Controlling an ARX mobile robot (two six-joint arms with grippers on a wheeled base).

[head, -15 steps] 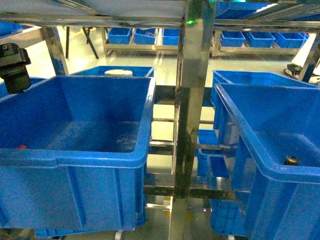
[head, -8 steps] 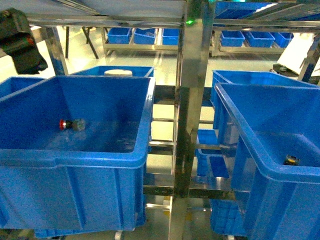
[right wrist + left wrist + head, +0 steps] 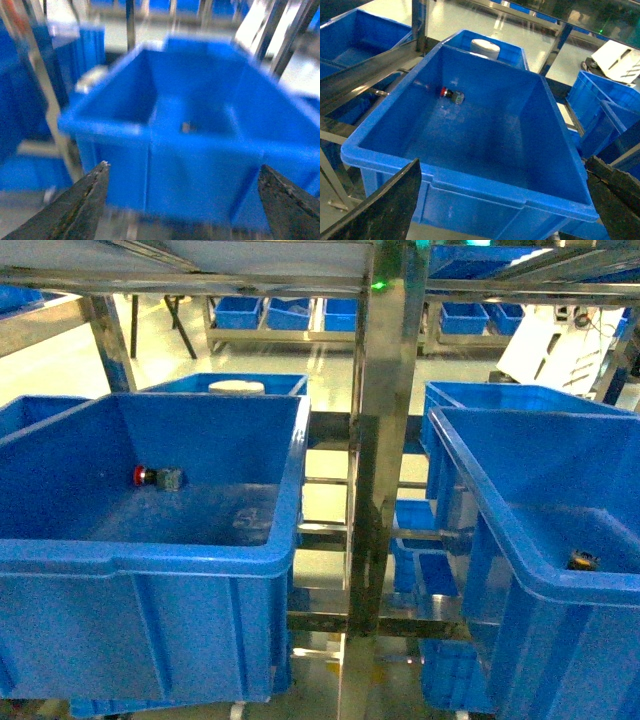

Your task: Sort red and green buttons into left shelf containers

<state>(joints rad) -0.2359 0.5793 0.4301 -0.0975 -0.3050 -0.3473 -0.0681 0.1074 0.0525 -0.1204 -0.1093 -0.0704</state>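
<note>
You have one red button (image 3: 146,476) lying in the left blue bin (image 3: 150,560), one white round object (image 3: 237,386) in the bin behind (image 3: 270,381), two big bins on the right (image 3: 540,570), one small dark item (image 3: 583,561) inside the nearer.

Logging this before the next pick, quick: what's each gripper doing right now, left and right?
Left gripper: open, fingers spread wide, holding nothing, drawn back in front of the left blue bin.
Right gripper: open, holding nothing; the view is blurred.

Left hand (image 3: 502,200) and right hand (image 3: 182,200) both spread wide, nothing between the fingers.
</note>
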